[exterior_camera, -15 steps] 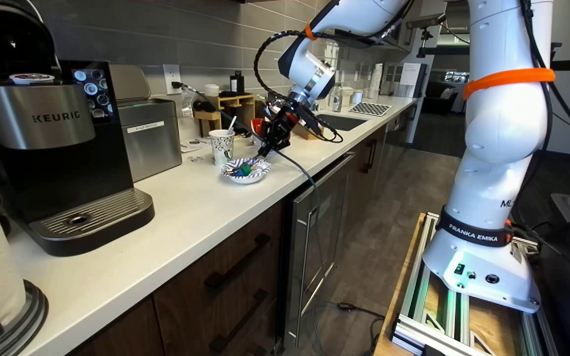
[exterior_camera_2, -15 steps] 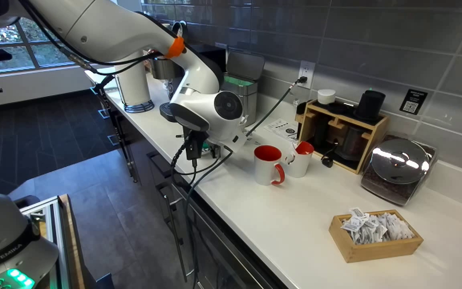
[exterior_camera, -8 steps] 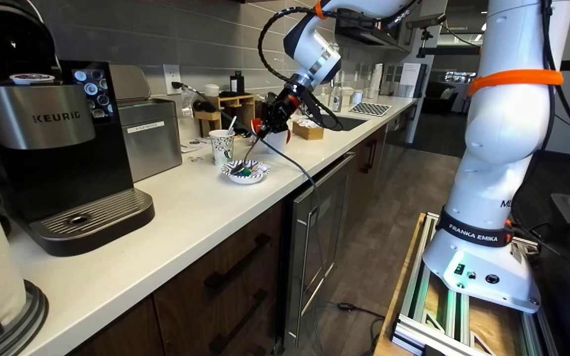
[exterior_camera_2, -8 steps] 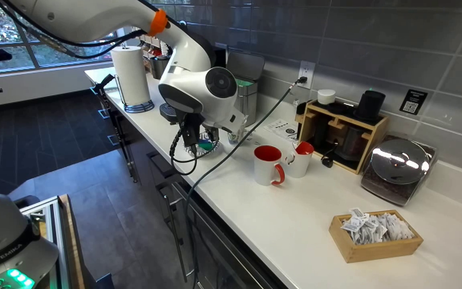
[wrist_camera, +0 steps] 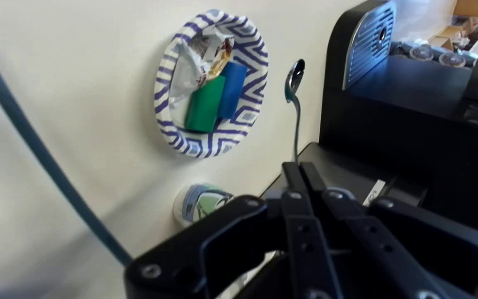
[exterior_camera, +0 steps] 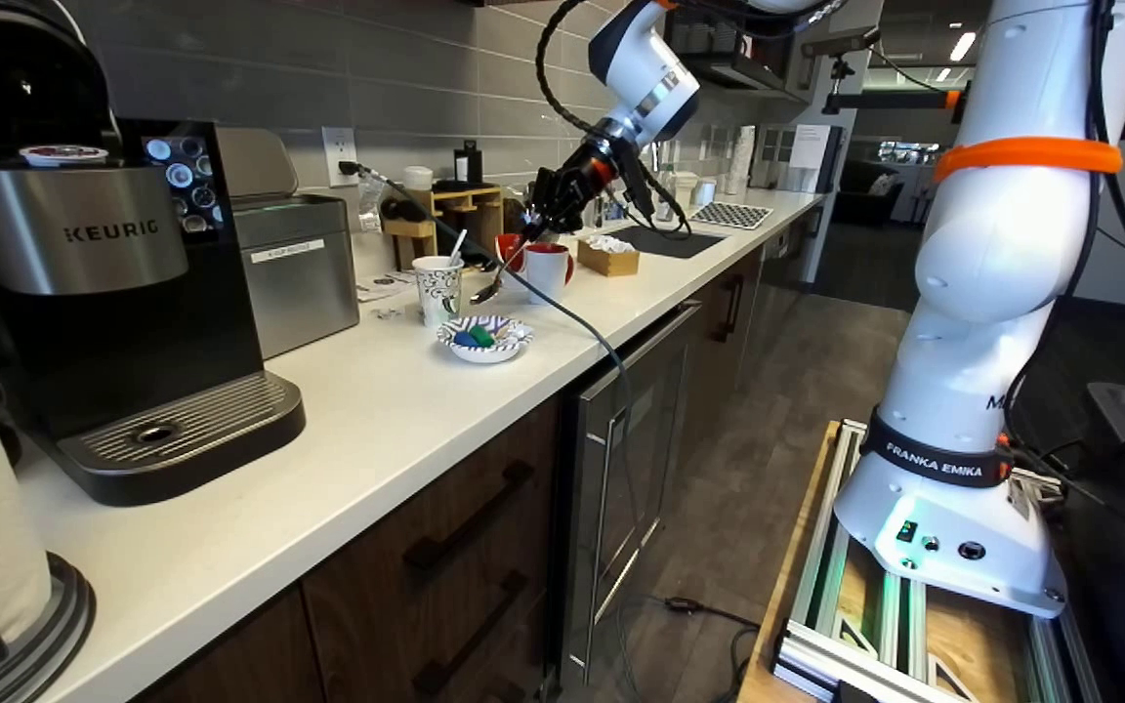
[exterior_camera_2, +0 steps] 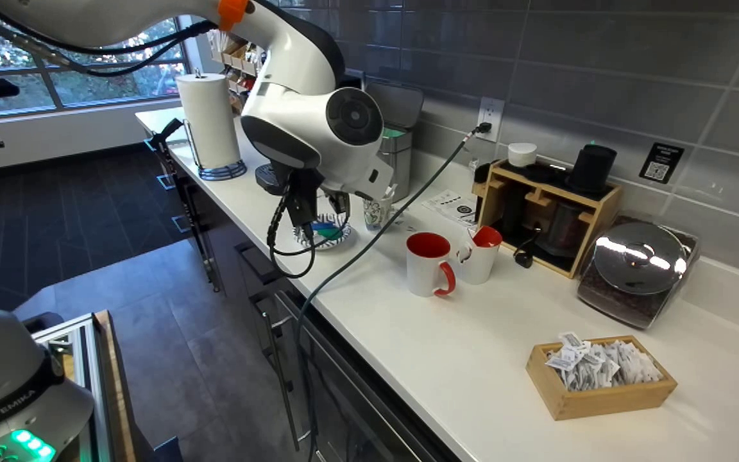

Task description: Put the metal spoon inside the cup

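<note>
A long pale bench, backed by a grey tiled wall; floor below, a window noted toward 10 o'clock in an exterior view. From the dish, in an exterior view: coffee maker at 9, cup between 10 and 11, two mugs between 1 and 2, sink at 2. A green piece, a blue piece and a wrapper are held in the dish; a white stick is stood in the cup.

Front edge traced from 8 to 2 o'clock in an exterior view, dish set near it; edge crossed by a cable strung from 10 to 4. Broad stretch of bench seen between coffee maker and dish; another, in an exterior view, from the mugs toward the packet box at 4.

Hand narrow; spoon gripped by its handle, held aslant above the bench. In the wrist view, from the hand: spoon's bowl at 12, dish between 10 and 11, cup at 8. Spoon's bowl seen just beside the cup, toward 3 o'clock, in an exterior view; true gap cannot be told.
</note>
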Robot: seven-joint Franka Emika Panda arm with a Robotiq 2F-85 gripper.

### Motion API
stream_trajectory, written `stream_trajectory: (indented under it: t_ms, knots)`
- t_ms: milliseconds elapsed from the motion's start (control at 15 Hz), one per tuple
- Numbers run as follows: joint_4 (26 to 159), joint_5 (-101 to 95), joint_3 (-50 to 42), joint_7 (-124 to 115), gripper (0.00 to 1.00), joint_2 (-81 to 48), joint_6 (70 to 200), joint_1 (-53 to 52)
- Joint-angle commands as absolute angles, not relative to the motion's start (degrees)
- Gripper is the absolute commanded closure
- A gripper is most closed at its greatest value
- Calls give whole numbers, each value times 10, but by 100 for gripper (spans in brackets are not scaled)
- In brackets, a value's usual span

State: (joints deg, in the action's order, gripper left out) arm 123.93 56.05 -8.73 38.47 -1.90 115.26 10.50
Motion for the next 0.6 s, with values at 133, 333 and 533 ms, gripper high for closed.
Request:
stream_trajectory:
  t_ms: [133, 333, 533]
  knots:
    - [1299, 561, -147, 365, 99, 97, 1198, 150]
    - [1302, 564, -175, 341, 99, 136, 1234, 173]
    - [1298, 564, -182, 303, 99, 146, 1315, 182]
